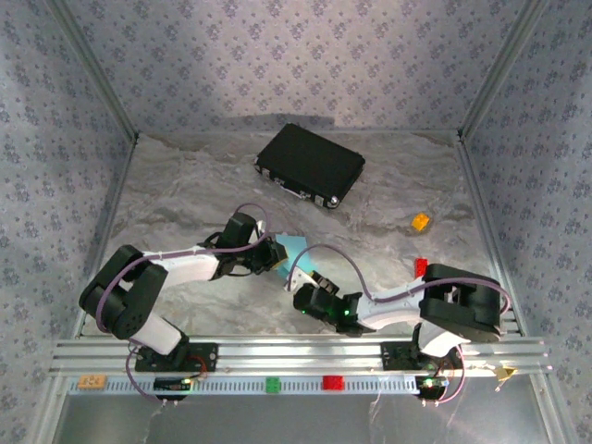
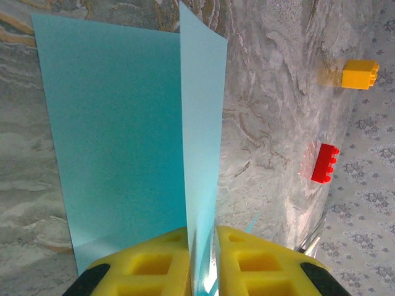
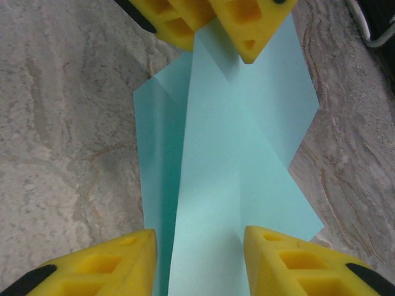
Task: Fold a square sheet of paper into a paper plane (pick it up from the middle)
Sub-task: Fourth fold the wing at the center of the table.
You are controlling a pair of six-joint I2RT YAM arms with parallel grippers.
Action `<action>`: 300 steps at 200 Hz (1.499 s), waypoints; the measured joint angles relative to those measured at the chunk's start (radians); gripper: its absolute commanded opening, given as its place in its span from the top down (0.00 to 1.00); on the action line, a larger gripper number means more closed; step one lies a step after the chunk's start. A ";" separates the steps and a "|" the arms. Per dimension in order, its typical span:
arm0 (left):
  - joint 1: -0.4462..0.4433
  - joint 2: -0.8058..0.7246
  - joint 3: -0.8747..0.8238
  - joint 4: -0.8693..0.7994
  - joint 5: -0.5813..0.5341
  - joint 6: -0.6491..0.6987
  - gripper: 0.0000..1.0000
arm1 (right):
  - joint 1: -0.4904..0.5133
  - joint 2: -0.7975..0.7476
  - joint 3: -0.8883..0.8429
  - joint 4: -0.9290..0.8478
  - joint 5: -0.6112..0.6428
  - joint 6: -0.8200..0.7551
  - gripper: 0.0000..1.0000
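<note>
The square sheet of paper (image 1: 298, 247), thin and light blue, lies mid-table between my two grippers, creased, with one flap standing up. In the left wrist view that upright flap (image 2: 200, 111) runs straight into my left gripper (image 2: 202, 237), whose yellow fingers are shut on it, while the rest of the sheet (image 2: 117, 123) lies flat to the left. My left gripper (image 1: 275, 252) is at the sheet's left end. My right gripper (image 3: 200, 240) is open and straddles the near end of the sheet (image 3: 247, 142) without pinching it. It faces the left gripper's fingers (image 3: 247, 24).
A black hard case (image 1: 310, 165) lies at the back centre. A small orange block (image 1: 421, 221) and a red block (image 1: 422, 266) sit to the right of the paper. Patterned walls close off the left, back and right sides of the marbled table (image 1: 185, 194).
</note>
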 measured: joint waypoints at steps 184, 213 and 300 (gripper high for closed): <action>0.000 0.000 0.006 -0.001 0.001 0.006 0.86 | 0.000 0.051 0.024 0.005 0.023 0.061 0.80; 0.000 0.000 0.011 -0.001 0.002 0.006 0.87 | 0.000 0.051 0.024 0.006 0.023 0.067 0.80; 0.000 0.000 0.011 -0.004 0.001 0.007 0.87 | -0.011 0.051 0.024 0.006 0.013 0.091 0.83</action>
